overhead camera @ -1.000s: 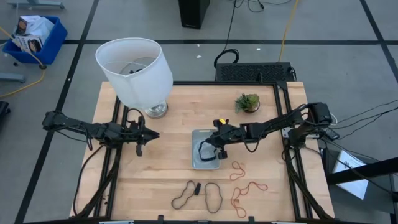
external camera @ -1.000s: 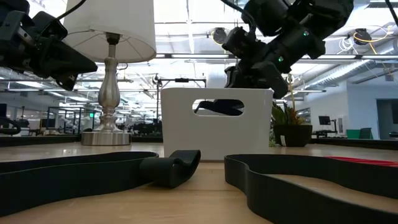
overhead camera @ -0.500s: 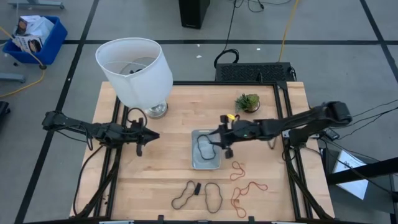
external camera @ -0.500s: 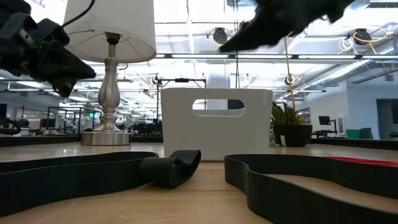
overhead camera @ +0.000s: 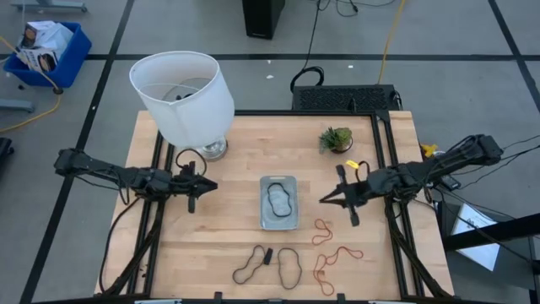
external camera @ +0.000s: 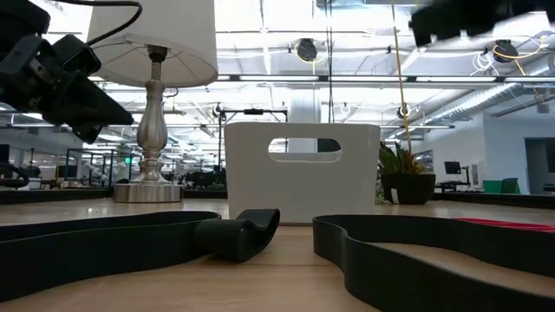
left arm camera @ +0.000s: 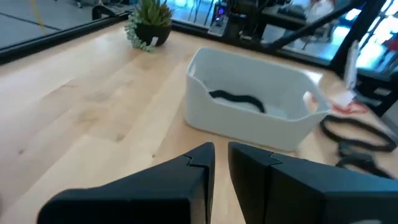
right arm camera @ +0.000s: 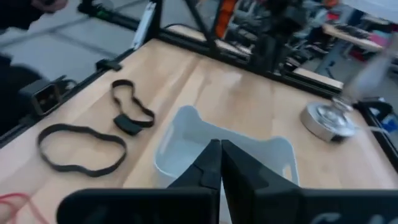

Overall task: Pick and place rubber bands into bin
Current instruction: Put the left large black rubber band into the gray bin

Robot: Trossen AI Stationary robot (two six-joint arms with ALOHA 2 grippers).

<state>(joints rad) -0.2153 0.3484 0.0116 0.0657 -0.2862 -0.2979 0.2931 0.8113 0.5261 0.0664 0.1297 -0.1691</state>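
The right hand [overhead camera: 326, 201] hangs over bare table [overhead camera: 228, 245] beside the bin [overhead camera: 279, 221], fingers pressed together and holding nothing; one black rubber band [overhead camera: 278, 199] lies inside the bin; two more black bands [overhead camera: 289, 266] and two red-orange bands [overhead camera: 335, 258] lie on the table nearer the front edge; the left hand [overhead camera: 211, 183] waits near the lamp [overhead camera: 182, 97], fingers nearly together, empty.

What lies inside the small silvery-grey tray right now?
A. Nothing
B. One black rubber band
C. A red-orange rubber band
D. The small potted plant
B: the high view shows a single black rubber band looped on the floor of the small silvery-grey tray; the red-orange rubber bands lie on the wooden table.
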